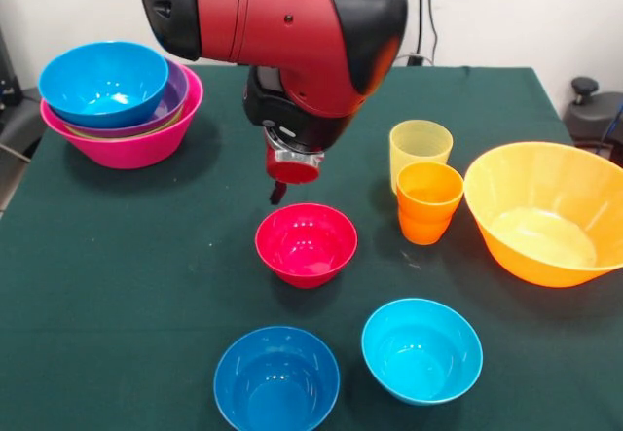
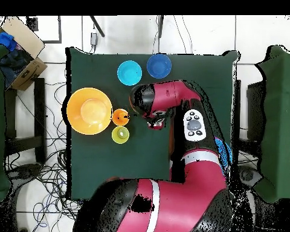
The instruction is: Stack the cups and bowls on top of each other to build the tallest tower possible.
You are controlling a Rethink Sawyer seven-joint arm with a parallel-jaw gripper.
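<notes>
My gripper [image 1: 280, 190] hangs just above the far rim of the small red bowl [image 1: 306, 244] at the table's middle; whether it is open or shut does not show. The tower stands at the far left: a large pink bowl [image 1: 127, 144] holding a purple bowl [image 1: 173, 100] and a sky blue bowl [image 1: 105, 81], with a thin green rim between them. The pale yellow cup [image 1: 421, 149] and the orange cup [image 1: 428, 202] stand upright side by side next to the large orange bowl [image 1: 545, 212]. The dark blue bowl [image 1: 276, 380] and the cyan bowl [image 1: 421, 349] sit at the front.
The table has a dark green cloth [image 1: 146, 285]. In the overhead view the arm hides the red bowl and the tower; the orange bowl [image 2: 89, 110], both cups [image 2: 120, 125], the cyan bowl [image 2: 130, 72] and the dark blue bowl [image 2: 159, 65] show. A cardboard box [image 2: 20, 54] stands off the table.
</notes>
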